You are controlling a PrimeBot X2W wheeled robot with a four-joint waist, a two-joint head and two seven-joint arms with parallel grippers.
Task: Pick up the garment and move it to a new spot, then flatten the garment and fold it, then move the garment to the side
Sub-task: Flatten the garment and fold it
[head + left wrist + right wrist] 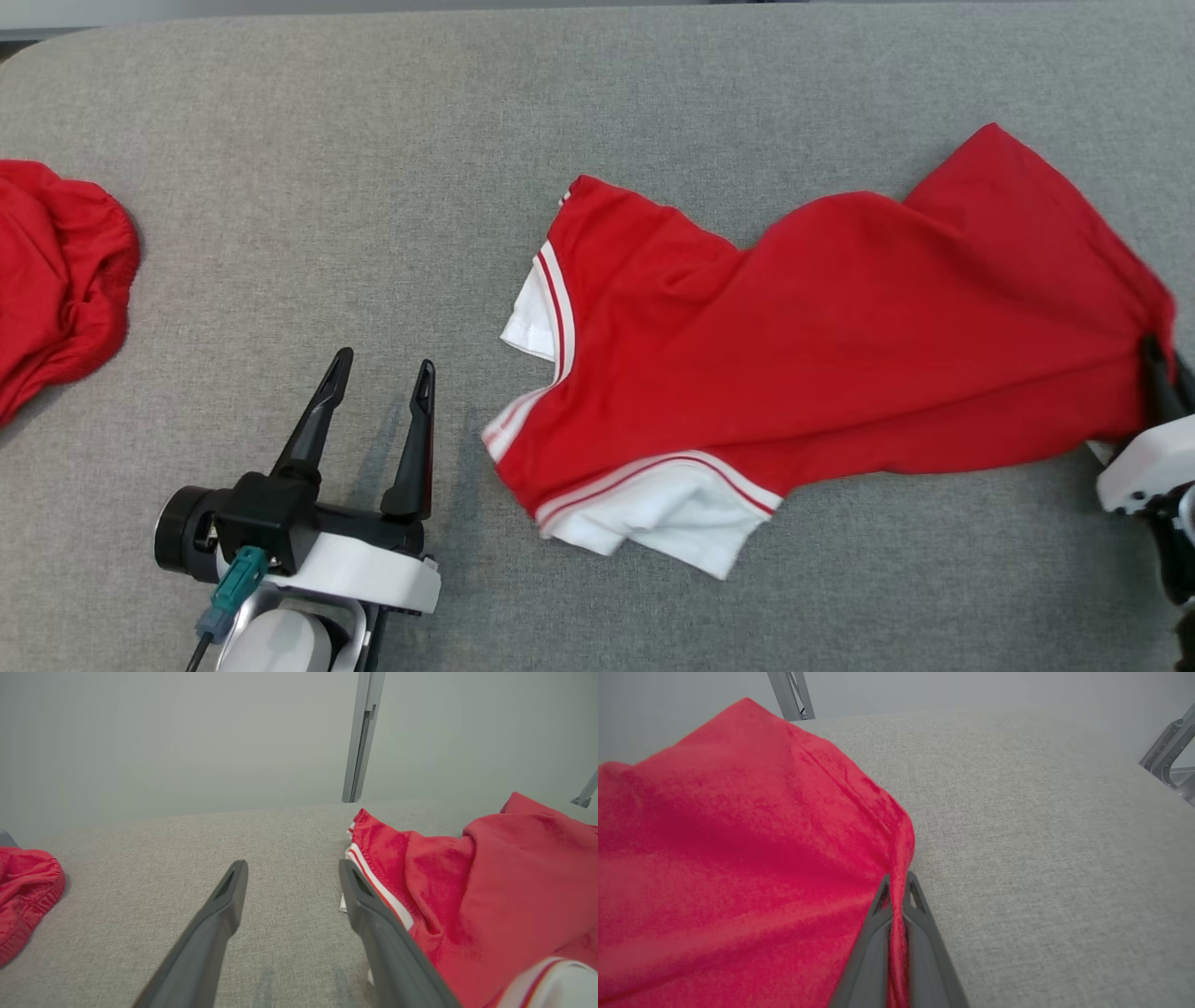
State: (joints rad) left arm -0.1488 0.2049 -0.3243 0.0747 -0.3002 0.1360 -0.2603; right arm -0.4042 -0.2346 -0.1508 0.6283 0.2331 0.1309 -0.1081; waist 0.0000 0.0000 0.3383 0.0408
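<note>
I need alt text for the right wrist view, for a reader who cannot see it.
The right gripper is shut on the edge of a red garment, pinching the cloth between its two dark fingers. The garment spreads over the left of the view, rumpled on a grey cloth-covered table.

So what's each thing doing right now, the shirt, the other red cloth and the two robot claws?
Red and white T-shirt: lying rumpled on the table, one edge pinched.
Right gripper: shut on the T-shirt's edge.
Left gripper: open, empty, beside the T-shirt.
Second red garment: bunched up, untouched, at the table's left side.
</note>
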